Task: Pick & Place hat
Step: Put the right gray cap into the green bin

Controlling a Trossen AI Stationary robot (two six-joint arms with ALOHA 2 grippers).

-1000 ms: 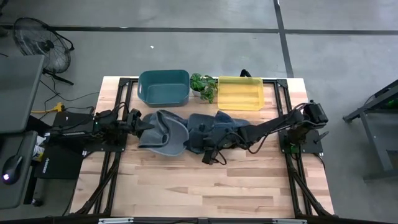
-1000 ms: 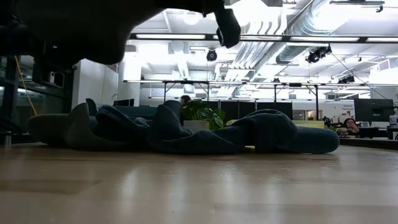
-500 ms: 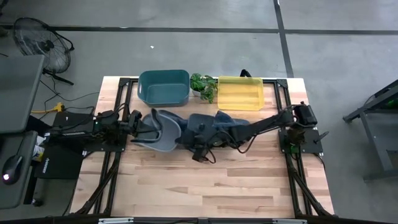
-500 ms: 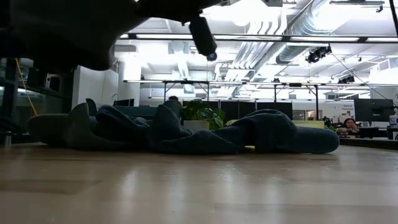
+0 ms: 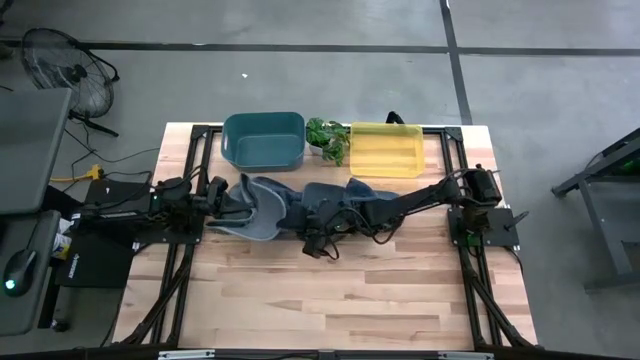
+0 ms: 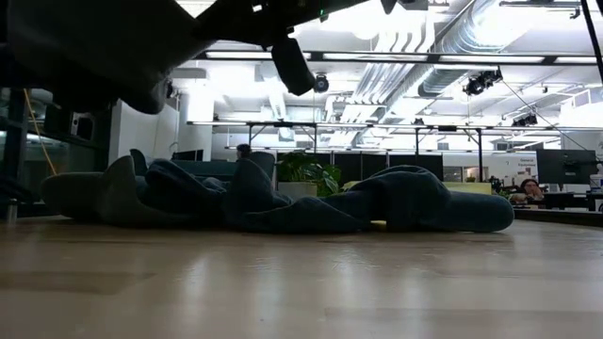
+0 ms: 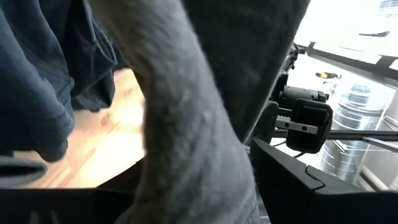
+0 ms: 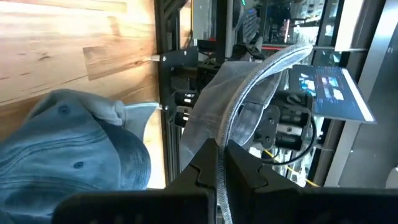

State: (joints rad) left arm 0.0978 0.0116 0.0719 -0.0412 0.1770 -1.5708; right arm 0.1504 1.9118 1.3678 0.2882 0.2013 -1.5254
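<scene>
High view: grey hat (image 5: 262, 208) now dragged left over the denim pile (image 5: 345, 205); right gripper (image 5: 318, 243) pinches its brim shut, left gripper (image 5: 225, 200) closing on it — handover likely.

My wooden counter (image 5: 330, 290) stands on a grey concrete floor (image 5: 300, 80) crossed by dark seams. At the upper left of the overhead frame sits a black floor fan (image 5: 65, 65); grey desk tops fill the left side, with a mouse (image 5: 15, 270) lower left. Level across the counter, I see an open office hall: bright ceiling strip lights (image 6: 396, 56), silver ducts (image 6: 443, 42) at upper right, distant desks (image 6: 377, 155), and a seated person (image 6: 530, 191) at far right.
</scene>
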